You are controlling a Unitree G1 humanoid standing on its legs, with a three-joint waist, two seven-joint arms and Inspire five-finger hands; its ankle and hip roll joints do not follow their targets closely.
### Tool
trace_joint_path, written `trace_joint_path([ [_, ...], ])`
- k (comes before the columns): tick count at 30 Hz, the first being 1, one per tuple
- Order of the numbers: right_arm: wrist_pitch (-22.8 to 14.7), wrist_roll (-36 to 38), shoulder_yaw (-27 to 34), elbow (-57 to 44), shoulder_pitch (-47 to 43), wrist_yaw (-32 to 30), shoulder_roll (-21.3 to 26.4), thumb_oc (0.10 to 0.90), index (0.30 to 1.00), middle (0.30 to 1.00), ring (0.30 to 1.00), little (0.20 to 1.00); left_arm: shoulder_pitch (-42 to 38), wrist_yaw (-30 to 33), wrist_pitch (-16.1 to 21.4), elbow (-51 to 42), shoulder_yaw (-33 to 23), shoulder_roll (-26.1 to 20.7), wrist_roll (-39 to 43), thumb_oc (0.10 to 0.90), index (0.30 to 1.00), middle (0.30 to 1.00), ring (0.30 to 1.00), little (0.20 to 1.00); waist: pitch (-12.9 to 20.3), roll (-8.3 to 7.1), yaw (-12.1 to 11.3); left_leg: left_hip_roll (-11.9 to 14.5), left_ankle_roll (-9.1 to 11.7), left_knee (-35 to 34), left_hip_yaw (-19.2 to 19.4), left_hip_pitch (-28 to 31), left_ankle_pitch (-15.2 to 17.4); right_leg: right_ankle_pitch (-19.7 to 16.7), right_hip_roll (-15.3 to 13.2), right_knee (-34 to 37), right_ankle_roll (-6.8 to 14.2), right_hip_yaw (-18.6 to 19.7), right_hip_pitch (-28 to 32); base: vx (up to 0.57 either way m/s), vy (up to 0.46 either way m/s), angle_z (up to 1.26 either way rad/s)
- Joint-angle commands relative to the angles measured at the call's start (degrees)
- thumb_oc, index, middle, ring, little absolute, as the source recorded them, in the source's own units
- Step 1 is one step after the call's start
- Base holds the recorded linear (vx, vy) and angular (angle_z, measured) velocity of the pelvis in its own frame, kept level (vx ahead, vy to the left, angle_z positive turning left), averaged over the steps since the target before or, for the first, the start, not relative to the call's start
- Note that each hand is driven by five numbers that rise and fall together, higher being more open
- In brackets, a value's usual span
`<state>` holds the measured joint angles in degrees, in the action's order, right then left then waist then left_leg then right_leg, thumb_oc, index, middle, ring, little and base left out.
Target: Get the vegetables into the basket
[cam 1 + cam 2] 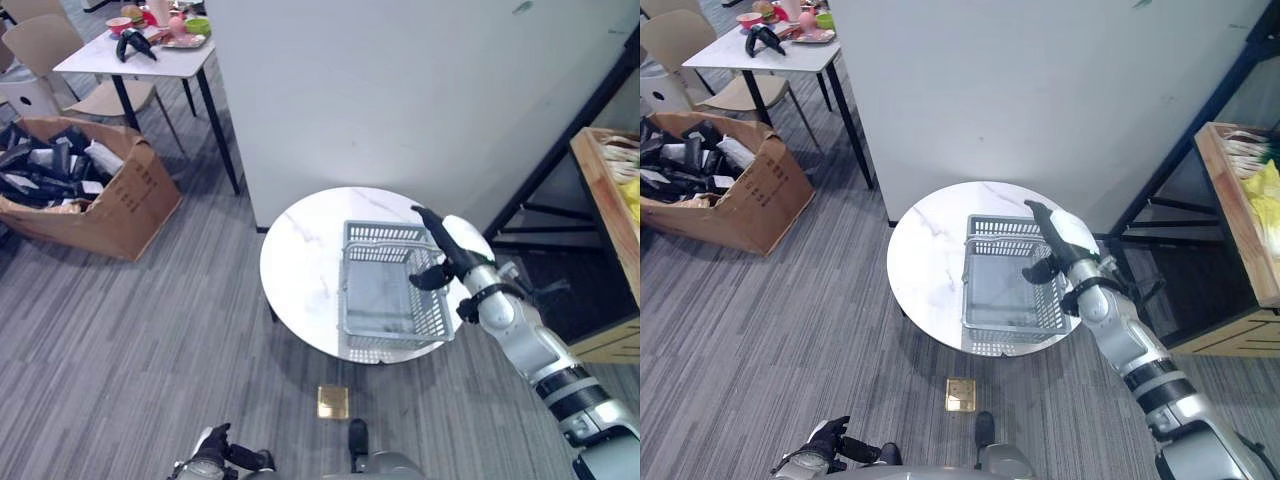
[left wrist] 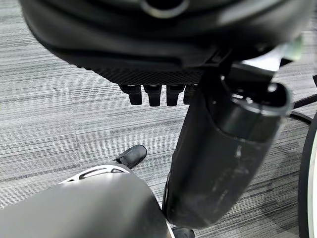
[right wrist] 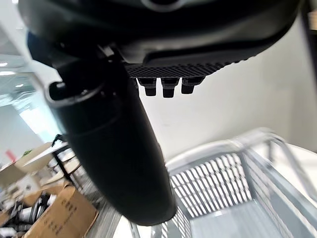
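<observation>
Cardboard box [image 1: 95,195]: on the floor at far left, open, packed with dark items; any print on it too small to read.
Far table [image 1: 150,58]: white, behind the box, carrying bowls and dark objects; a chair [image 1: 60,50] beside it.
Left hand [image 1: 208,450]: low at the bottom edge, over grey carpet, well apart from the basket; fingers loosely straight, holding nothing.
Floor plate [image 1: 332,402]: small brass square on the carpet just in front of the round table.
Round table [image 1: 300,260]: white marble top, standing against a white partition wall.
Basket [image 1: 385,295]: grey plastic mesh, on the right half of the round table, nothing visible inside.
Right hand [image 1: 450,250]: above the basket's right rim, fingers extended, thumb out over the basket, grasping nothing; contact with the rim unclear.
Vegetables [image 1: 628,185]: pale and yellow produce in a wooden crate [image 1: 600,190] at far right, well apart from basket and hand.
Writing: none legible.
</observation>
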<state>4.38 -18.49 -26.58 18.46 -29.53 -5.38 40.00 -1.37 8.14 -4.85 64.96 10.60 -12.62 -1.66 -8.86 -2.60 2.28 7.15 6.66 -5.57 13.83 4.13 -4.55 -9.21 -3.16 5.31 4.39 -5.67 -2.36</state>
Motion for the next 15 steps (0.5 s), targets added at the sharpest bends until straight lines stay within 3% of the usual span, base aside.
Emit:
trace_joint_path([
  [1,-0.69,-3.02,-0.4,1.74,-16.03,-3.99,2.94,0.9,1.0,1.0,1.0,1.0,-2.39,1.98,-0.38,1.41,4.32,0.41,2.44,0.9,1.0,1.0,1.0,1.0,-2.94,-1.81,-2.79,-0.89,0.87,0.57,-2.7,0.84,1.81,1.44,-4.37,-1.16,5.9,1.87,0.94,-0.08,-0.006,0.18],
  [8,1.46,-4.8,-7.94,15.22,-29.4,-4.31,3.85,0.9,1.0,1.0,1.0,1.0,-3.62,2.94,0.11,2.47,3.68,-0.86,5.63,0.9,1.0,1.0,1.0,1.0,-4.38,-2.7,-3.88,-0.67,1.41,0.57,-4.75,-3.41,0.21,0.64,-4.29,-1.32,5.76,0.92,-2.16,-0.04,-0.01,0.2],
  [9,0.87,-3.66,-9.91,16.85,-29.48,-4.3,-0.41,0.9,1.0,1.0,1.0,1.0,-16.63,0.57,-3.2,5.94,2.53,-6.27,7.97,0.9,1.0,1.0,1.0,1.0,-3.43,-2.66,-1.65,-0.22,1.82,0.57,-3.71,-2.93,0.43,0.95,-3.82,-1.29,5.94,1.8,-2.22,0.04,0.015,0.16],
  [10,1.4,-3.95,-9.42,17.0,-31.42,-3.96,-0.35,0.9,1.0,1.0,1.0,1.0,-9.4,1.86,-1.48,6.97,2.14,-3.45,7.41,0.9,1.0,1.0,1.0,1.0,-3.79,-3.23,-2.32,-0.26,1.81,0.57,-3.75,-3.16,0.3,0.85,-4.05,-1.24,5.76,1.8,-2.34,0.04,0.011,0.23],
  [12,1.38,-3.05,-9.95,22.21,-31.96,-3.98,1.25,0.9,1.0,1.0,1.0,1.0,-4.16,4.73,-0.95,6.94,1.96,-1.04,6.38,0.9,1.0,1.0,1.0,1.0,-4.3,-3.44,-4.04,-0.31,1.95,0.57,-4.87,-4.04,-0.06,0.94,-4.23,-1.18,5.65,0.98,-2.36,-0.02,-0.046,-0.09],
  [15,1.12,-3.24,-12.15,26.37,-33.98,-3.66,0.56,0.9,1.0,1.0,1.0,1.0,-3.76,4.99,-0.83,7.39,2.21,-1.0,6.7,0.9,1.0,1.0,1.0,1.0,-4.74,-3.19,-4.53,-0.42,1.99,0.57,-5.36,-4.27,-0.19,1.02,-4.33,-1.2,5.58,0.46,-2.3,-0.01,-0.019,0.02],
])
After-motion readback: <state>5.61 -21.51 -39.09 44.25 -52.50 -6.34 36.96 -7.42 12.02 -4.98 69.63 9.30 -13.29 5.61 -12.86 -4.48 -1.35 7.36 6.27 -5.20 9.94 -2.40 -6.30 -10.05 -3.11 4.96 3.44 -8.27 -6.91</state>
